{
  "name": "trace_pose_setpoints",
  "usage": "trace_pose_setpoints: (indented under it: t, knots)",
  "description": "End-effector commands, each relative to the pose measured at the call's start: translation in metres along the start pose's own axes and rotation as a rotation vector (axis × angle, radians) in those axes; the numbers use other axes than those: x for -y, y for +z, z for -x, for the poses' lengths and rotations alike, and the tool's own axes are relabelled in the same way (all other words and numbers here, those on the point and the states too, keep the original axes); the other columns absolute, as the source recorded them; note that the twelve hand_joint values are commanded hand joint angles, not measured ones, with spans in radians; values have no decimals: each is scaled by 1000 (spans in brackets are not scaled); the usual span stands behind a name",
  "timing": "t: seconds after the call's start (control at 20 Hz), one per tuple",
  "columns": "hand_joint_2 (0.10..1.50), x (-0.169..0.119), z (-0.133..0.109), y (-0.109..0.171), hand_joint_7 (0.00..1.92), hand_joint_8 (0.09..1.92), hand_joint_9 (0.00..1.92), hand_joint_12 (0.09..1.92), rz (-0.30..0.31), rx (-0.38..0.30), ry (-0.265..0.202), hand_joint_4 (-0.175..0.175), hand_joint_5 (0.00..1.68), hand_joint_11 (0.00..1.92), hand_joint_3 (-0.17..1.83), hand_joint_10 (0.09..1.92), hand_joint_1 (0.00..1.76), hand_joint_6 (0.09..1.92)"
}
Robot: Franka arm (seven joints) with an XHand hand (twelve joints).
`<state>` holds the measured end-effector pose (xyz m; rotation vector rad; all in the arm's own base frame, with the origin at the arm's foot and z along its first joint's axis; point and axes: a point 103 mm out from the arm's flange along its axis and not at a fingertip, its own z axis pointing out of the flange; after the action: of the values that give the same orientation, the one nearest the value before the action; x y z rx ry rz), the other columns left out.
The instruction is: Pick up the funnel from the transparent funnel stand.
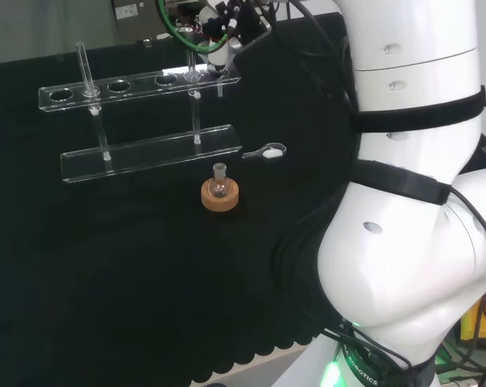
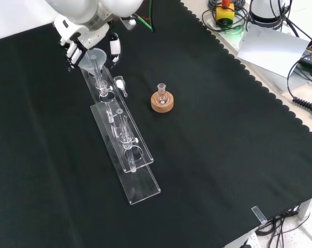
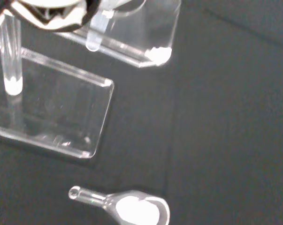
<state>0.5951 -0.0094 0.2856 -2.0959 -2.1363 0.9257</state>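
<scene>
The transparent funnel stand (image 1: 138, 87) is a clear top plate with holes on two posts over a clear base plate (image 2: 140, 181). The funnel (image 2: 95, 56) sits in the end hole nearest the arm, cone up and stem down through the plate (image 3: 94, 40). The hand (image 2: 86, 36) hangs over that end of the stand. Its fingers (image 2: 72, 51) and thumb (image 2: 115, 49) reach down on either side of the cone, with a gap to it on one side only. In the head view the hand (image 1: 220, 36) stands above the stand's right end.
A small round flask on a cork ring (image 1: 220, 193) (image 2: 162, 101) stands beside the stand. A little clear scoop (image 1: 267, 151) (image 3: 132, 208) lies on the cloth by the stand's near end. A glass tube (image 1: 85, 68) stands in the stand's far end.
</scene>
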Motion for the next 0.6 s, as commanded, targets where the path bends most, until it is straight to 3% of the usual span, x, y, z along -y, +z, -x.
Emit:
trace_pose_setpoints:
  t: [0.05, 0.6]
  knots:
    - [693, 14, 13, -24, 508, 619, 905, 1345, 56, 30, 24, 7, 584, 405, 762, 472, 887, 607]
    - [687, 67, 21, -41, 494, 624, 934, 1342, 64, 30, 55, 5, 555, 410, 779, 490, 895, 682]
